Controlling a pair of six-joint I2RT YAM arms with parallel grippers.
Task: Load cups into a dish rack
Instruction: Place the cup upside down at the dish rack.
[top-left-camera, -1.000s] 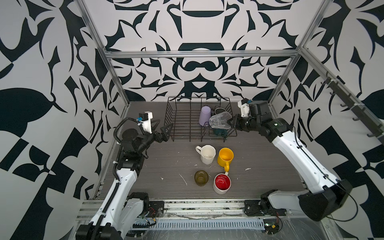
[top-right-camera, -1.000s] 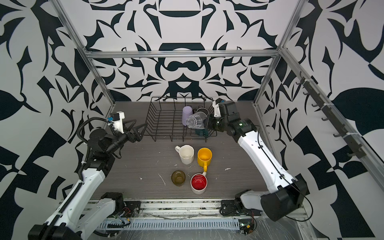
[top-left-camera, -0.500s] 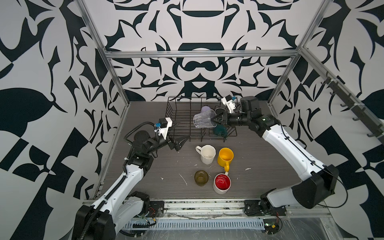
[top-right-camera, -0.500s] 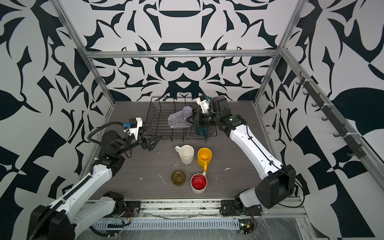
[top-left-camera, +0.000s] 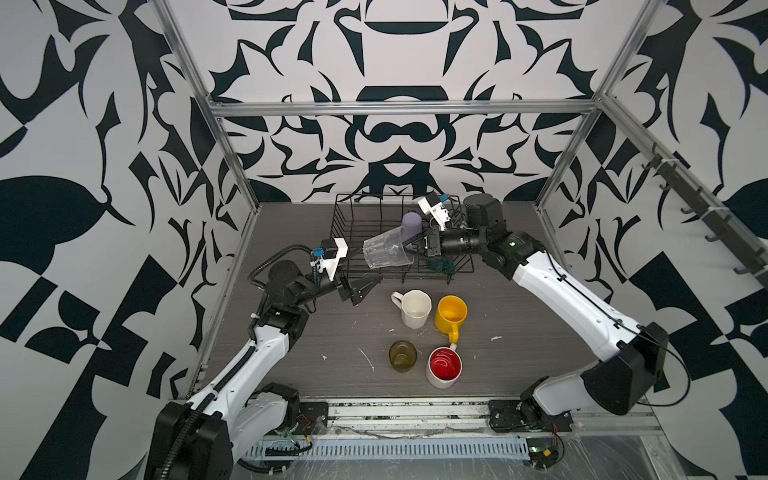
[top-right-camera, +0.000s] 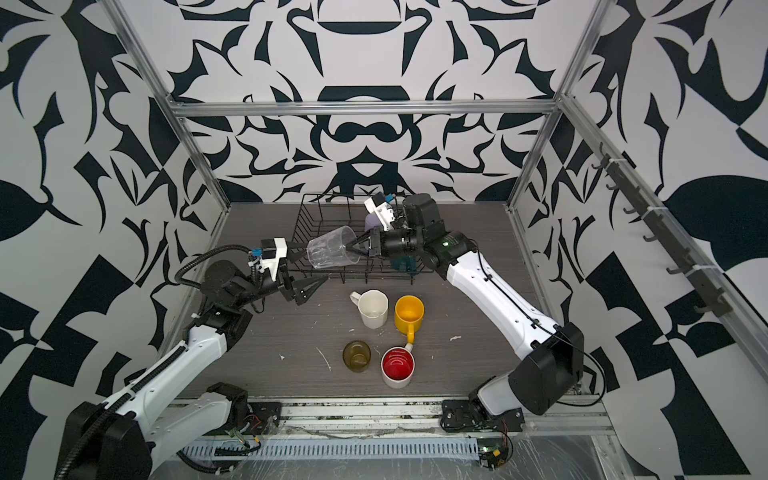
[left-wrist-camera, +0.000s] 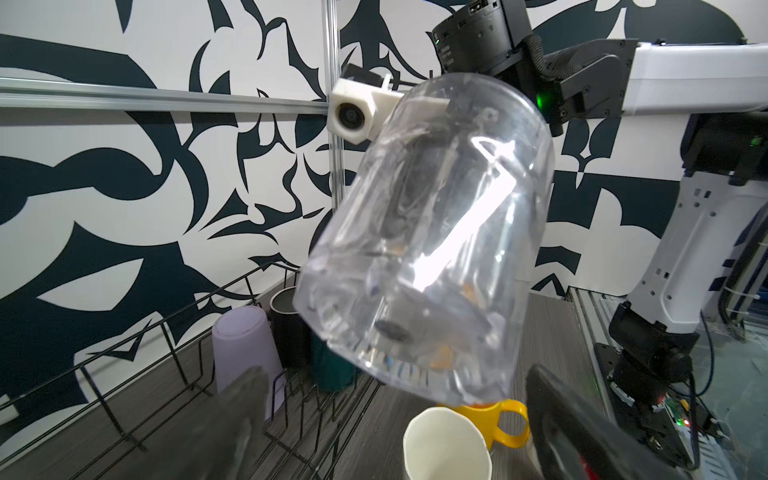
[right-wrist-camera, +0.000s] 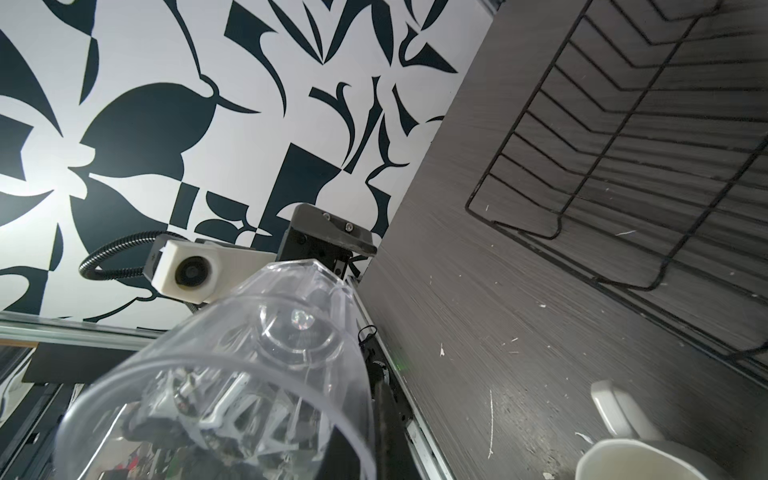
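- The right gripper (top-left-camera: 411, 248) is clenched on the rim of the clear glass (top-left-camera: 386, 251). It holds the glass in the air on its side, over the near part of the dish rack (top-left-camera: 353, 220). Its fingertips blur behind the glass wall.
- The left gripper (top-left-camera: 368, 286) is spread and empty, just left of the glass.
- In the rack, the lilac tumbler (top-left-camera: 411, 219) stands upside down. The dark-green mug (top-left-camera: 439, 264) is mostly hidden by the right arm. The black mug (left-wrist-camera: 286, 324) shows only in the left wrist view.
- On the table (top-left-camera: 519, 332), near the rack, stand the white faceted mug (top-left-camera: 415, 309), yellow mug (top-left-camera: 451, 313), olive-brown glass (top-left-camera: 402, 355) and red-inside mug (top-left-camera: 444, 368).
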